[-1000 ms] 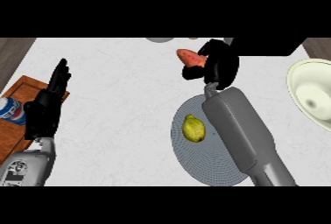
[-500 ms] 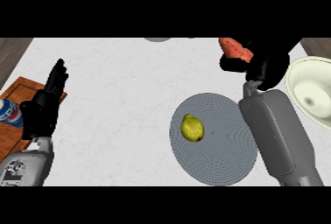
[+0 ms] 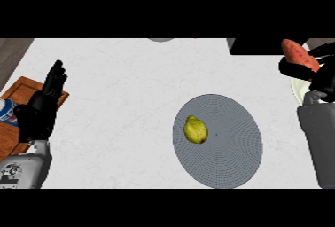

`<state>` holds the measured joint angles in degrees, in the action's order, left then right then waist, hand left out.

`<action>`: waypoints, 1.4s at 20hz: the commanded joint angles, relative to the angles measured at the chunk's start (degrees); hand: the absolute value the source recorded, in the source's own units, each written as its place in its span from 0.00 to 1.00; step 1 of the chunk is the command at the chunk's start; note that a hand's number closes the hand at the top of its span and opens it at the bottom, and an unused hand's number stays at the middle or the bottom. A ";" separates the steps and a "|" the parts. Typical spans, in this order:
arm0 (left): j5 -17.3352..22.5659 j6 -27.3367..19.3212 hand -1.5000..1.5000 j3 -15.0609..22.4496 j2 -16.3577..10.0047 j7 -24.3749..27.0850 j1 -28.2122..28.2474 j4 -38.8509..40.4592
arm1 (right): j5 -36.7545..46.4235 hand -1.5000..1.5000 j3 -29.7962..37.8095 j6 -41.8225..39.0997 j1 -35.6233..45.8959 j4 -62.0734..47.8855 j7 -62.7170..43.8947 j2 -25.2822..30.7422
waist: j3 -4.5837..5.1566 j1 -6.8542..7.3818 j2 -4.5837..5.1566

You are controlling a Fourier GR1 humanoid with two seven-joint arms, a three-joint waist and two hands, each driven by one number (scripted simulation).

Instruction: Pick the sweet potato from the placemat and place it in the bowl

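Note:
An orange-red sweet potato point(image 3: 297, 55) is held up at the far right, with my right hand point(image 3: 318, 73) curled round it. Just beneath that hand a pale sliver of the bowl point(image 3: 297, 90) shows at the right edge; most of it is hidden by my hand and forearm. The round grey placemat point(image 3: 226, 157) lies in the middle right of the counter, with a yellow-green pear-like fruit point(image 3: 195, 130) on its left part. My left hand point(image 3: 40, 108) rests open at the left edge, fingers up.
A wooden board point(image 3: 20, 91) sits at the left edge with a blue and white can point(image 3: 5, 111) on it. A dark block point(image 3: 258, 45) stands at the back right. A grey round thing point(image 3: 160, 39) peeks in at the back edge.
My right hand has carried the sweet potato further right, away from the placemat and over the bowl, now mostly hidden. The left hand has stayed put.

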<state>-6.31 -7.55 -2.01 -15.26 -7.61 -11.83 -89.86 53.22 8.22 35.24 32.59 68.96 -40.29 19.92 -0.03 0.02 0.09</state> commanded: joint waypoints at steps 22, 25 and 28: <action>-0.61 1.27 0.50 0.41 1.11 -4.78 -2.07 -3.69 | -22.80 0.00 24.30 1.74 2.97 -43.68 42.93 15.41 | -0.41 2.17 0.80; -2.99 -0.53 0.50 1.87 2.43 -2.96 -1.34 -3.35 | -26.07 0.00 26.90 0.42 3.96 -44.82 50.33 15.39 | -0.44 2.39 1.00; -1.08 0.25 0.50 -0.04 2.14 -2.48 -2.23 -1.99 | -29.90 0.00 30.28 1.29 3.27 -44.77 57.73 15.01 | -0.28 1.57 0.74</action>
<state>-8.67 -7.74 -0.49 -12.83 -10.92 -13.83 -92.50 28.41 34.40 36.42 36.75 24.58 8.07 35.62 -0.39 2.11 1.00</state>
